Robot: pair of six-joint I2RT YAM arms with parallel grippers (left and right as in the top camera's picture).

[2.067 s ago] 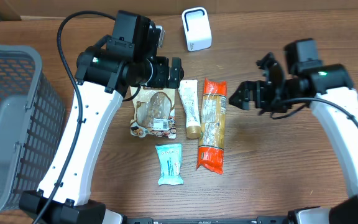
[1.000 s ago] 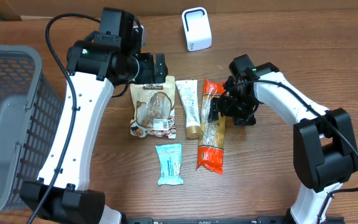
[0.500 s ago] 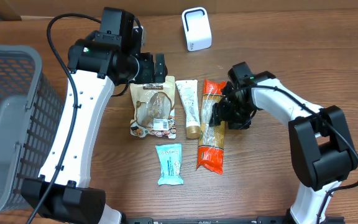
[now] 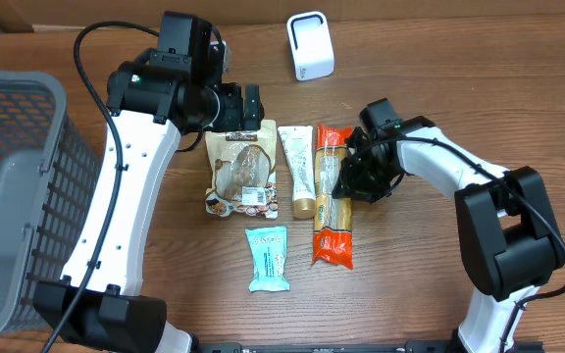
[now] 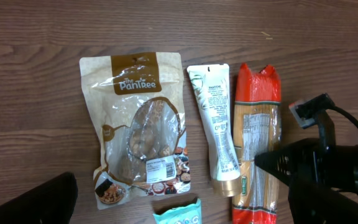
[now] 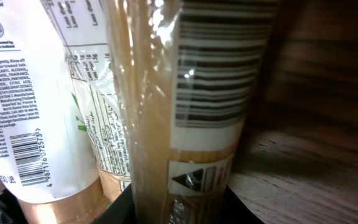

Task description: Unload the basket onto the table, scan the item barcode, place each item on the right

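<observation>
- The surface is a brown wood-grain worktop [image 4: 410,294]. A grey mesh basket [image 4: 8,196] sits at its left edge and a small white box-shaped scanner [image 4: 309,46] near its far edge.
- The long clear spaghetti pack with orange ends [image 4: 333,230] lies mid-worktop, running from far to near. Just beside it is a white tube with a gold cap [image 4: 300,167].
- The right end effector [image 4: 346,181] is clenched across the pack's middle. We judge this is a balanced grip for carrying the pack to the scanner.
- The pack's black barcode [image 6: 213,74] shows in the right wrist view and is not covered by the grip.
- The left end effector [image 4: 243,106] hangs released and empty over the far end of a brown window pouch of snacks [image 4: 240,172], probably keeping clear.
- A small teal packet [image 4: 267,258] lies nearer the front edge, apart from the rest.
</observation>
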